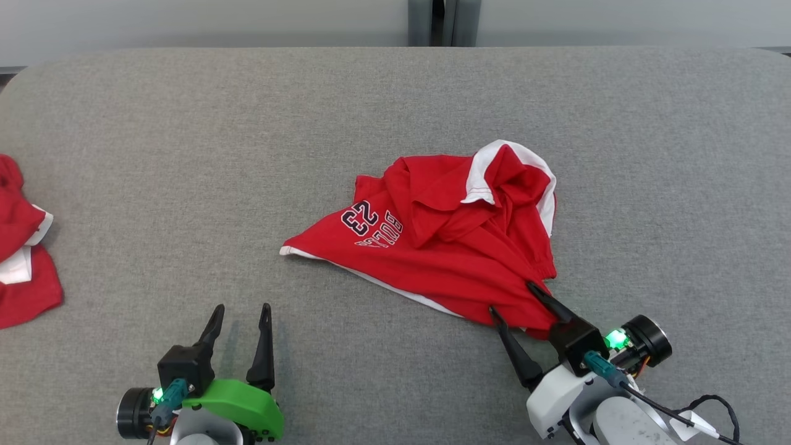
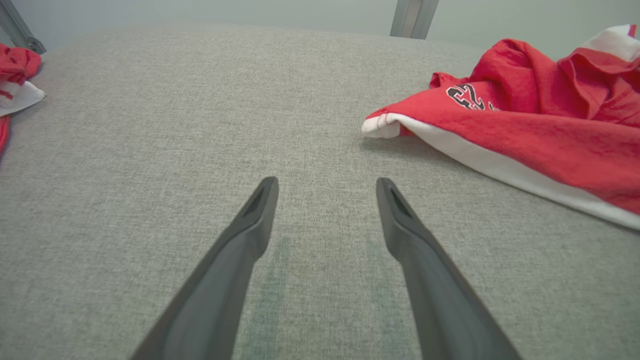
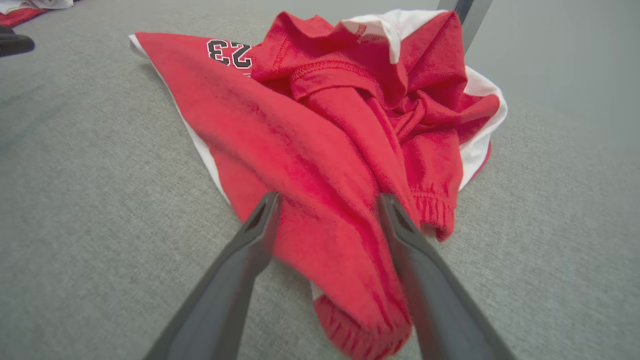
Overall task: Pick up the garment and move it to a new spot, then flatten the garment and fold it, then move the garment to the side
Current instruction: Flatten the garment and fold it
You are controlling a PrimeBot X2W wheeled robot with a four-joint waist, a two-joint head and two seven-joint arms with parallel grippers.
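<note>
A crumpled red garment [image 1: 445, 247] with white trim and a dark "23" print lies heaped right of the middle of the grey table [image 1: 247, 154]. My right gripper [image 1: 511, 297] is open at the heap's near corner. Its two fingers straddle a bunched red fold [image 3: 330, 235] with a ribbed cuff, and in the right wrist view that cloth [image 3: 310, 125] fills the gap between them. My left gripper [image 1: 241, 307] is open over bare table at the near left, holding nothing. In the left wrist view [image 2: 326, 181] the garment's white-edged corner [image 2: 385, 125] lies ahead and to the right, well apart from it.
A second red and white garment [image 1: 18, 272] lies at the table's left edge, also seen in the left wrist view [image 2: 15, 65]. A metal post [image 1: 442, 21] stands behind the table's far edge. Bare grey surface lies between the two garments.
</note>
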